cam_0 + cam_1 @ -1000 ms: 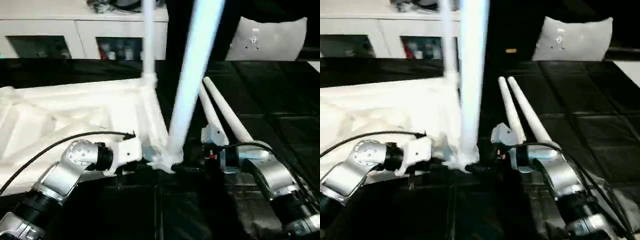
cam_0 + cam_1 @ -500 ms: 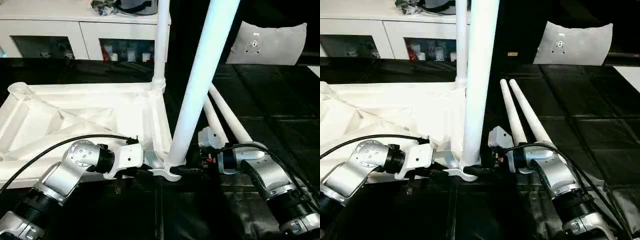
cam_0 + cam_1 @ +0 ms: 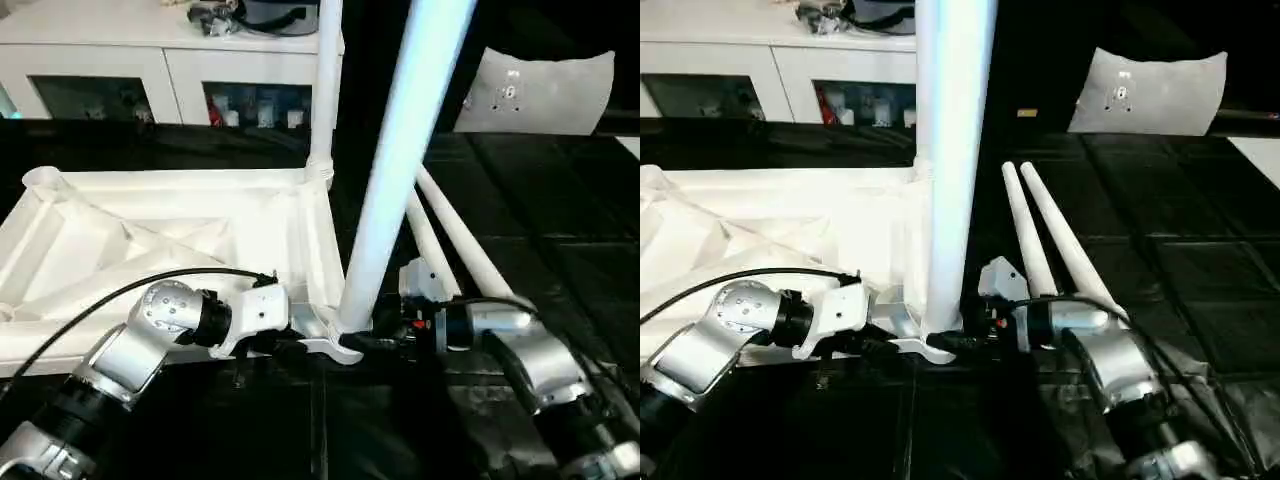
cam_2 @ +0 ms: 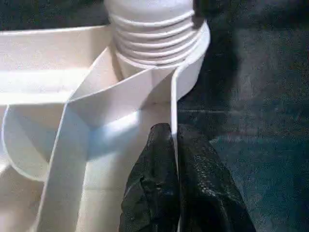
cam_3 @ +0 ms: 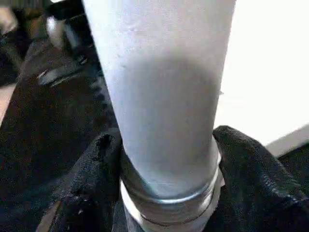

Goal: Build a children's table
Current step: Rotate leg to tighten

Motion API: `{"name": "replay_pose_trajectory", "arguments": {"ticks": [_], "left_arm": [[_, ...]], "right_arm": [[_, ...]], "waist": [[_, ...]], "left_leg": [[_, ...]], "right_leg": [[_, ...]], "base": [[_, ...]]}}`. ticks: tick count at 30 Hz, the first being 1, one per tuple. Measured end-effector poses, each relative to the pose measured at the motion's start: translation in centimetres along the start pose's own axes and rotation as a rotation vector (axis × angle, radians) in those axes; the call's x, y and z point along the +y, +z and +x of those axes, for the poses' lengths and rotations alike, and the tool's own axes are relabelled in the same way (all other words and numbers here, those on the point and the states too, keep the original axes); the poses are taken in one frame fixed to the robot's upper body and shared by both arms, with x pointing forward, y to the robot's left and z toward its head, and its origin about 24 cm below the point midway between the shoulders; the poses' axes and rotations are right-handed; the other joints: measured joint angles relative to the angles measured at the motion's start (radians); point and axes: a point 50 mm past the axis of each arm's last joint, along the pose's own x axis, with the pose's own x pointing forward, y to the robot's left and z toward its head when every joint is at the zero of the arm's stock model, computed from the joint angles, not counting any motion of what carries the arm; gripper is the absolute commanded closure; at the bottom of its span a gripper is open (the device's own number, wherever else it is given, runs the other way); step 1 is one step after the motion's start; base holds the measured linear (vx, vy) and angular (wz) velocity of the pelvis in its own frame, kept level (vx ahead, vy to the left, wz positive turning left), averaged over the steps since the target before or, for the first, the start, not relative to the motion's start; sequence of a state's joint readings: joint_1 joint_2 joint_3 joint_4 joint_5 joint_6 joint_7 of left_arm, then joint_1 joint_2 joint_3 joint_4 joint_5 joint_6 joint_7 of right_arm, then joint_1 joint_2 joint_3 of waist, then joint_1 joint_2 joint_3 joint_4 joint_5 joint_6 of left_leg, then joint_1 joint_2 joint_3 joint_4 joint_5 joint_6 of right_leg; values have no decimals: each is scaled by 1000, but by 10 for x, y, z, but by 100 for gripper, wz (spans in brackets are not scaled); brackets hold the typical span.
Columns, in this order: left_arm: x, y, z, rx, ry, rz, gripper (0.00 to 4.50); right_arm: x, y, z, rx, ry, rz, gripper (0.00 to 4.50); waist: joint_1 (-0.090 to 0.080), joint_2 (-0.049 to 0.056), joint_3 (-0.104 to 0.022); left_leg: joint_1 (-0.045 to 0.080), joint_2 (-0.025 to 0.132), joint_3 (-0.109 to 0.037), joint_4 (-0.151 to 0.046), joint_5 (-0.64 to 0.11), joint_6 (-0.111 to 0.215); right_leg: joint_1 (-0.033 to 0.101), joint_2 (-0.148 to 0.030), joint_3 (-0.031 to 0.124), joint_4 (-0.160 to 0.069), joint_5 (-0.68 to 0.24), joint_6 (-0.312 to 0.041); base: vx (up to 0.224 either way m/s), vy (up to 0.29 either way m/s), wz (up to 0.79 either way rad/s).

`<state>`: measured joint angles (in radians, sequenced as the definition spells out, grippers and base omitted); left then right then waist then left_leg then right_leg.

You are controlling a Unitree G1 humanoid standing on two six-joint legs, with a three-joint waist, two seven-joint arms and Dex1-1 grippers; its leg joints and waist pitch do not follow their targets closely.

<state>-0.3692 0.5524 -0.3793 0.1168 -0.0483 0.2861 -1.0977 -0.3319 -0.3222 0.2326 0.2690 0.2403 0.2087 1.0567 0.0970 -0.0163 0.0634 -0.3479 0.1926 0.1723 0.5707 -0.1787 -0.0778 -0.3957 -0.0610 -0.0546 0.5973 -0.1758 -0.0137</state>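
The white table top [image 3: 170, 225] lies upside down on the black-covered table, ribbed underside up. One leg [image 3: 324, 90] stands upright in its far right corner socket. A second leg [image 3: 395, 170] rises from the near right corner socket, leaning slightly right. My right gripper [image 3: 375, 342] is shut on that leg's base, one finger [image 5: 87, 183] on each side of it. My left gripper [image 4: 175, 145] is shut on the top's thin rim wall just beside the same socket, whose threaded leg end [image 4: 152, 34] shows. Two loose legs [image 3: 460, 235] lie side by side on the black-covered table to the right.
A white cabinet with shelves [image 3: 150, 75] runs along the back. A flat white board [image 3: 545, 90] leans at the back right. A black cable [image 3: 130, 290] arcs over my left forearm. The work table is covered with a creased black sheet.
The whole picture has barely shifted. The left gripper keeps its hold, the right has just closed on the near leg, and the near leg stays in its socket with no clear move of its own.
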Motion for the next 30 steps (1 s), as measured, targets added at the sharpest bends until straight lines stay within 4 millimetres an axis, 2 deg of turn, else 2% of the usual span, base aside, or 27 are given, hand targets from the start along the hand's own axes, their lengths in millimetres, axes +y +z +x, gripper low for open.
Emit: {"name": "replay_pose_trajectory", "arguments": {"ticks": [3,7,9,12,14,17,20,22,23,25,30], "left_arm": [[3,1,4,1,83,-79,450],[6,12,22,-17,258,-230,450],[5,18,32,-23,334,-305,450],[5,23,40,-23,429,-363,450],[7,28,46,-21,488,-386,450],[7,30,49,-19,511,-394,450],[8,31,47,-4,516,-385,450],[9,30,45,6,519,-374,450],[10,30,43,12,523,-366,450],[9,30,43,12,521,-360,450],[12,27,35,11,494,-304,450]], "right_arm": [[-4,-1,9,-32,-122,44,181],[-16,0,22,-101,-334,140,181],[-21,2,29,-105,-421,158,182],[-27,6,40,-113,-512,187,182],[-31,10,49,-117,-574,206,182],[-33,10,52,-109,-602,213,182],[-33,12,55,-111,-600,213,182],[-34,13,57,-117,-597,215,127],[-34,13,59,-126,-596,220,127],[-33,9,61,-127,-596,253,103],[-33,6,52,-130,-569,226,67]], "waist": [[-20,0,0],[-52,-1,2],[-66,1,3],[-77,3,4],[-88,7,7],[-95,18,15],[-97,18,19],[-98,18,21],[-100,18,21],[-102,20,24],[-97,23,28]], "left_leg": [[0,0,-1,1,2,-2],[-1,0,-3,8,2,-2],[-1,-1,-4,8,2,-2],[-2,-1,-8,8,1,-2],[-3,0,-12,7,1,-2],[-2,2,-28,4,1,-1],[-1,5,-29,4,1,-1],[0,5,-29,3,1,-1],[-1,5,-30,3,1,-1],[-1,7,-32,3,1,-1],[-2,7,-31,0,1,-1]], "right_leg": [[-1,0,0,-3,0,0],[-5,-1,-4,-7,0,1],[-3,-5,-11,-16,0,1],[-2,-11,-24,-28,0,1],[1,-18,-44,-41,0,1],[17,-18,-69,-68,0,1],[19,-18,-73,-71,0,1],[18,-18,-74,-71,0,1],[18,-20,-80,-72,0,1],[19,-30,-100,-74,0,1],[15,-31,-101,-72,0,1]], "base": [[-38,2,-3],[-46,17,-7],[0,0,0],[0,0,0],[0,0,0],[0,0,0],[0,0,0],[0,0,0],[0,0,0],[0,0,0],[0,0,0]]}}
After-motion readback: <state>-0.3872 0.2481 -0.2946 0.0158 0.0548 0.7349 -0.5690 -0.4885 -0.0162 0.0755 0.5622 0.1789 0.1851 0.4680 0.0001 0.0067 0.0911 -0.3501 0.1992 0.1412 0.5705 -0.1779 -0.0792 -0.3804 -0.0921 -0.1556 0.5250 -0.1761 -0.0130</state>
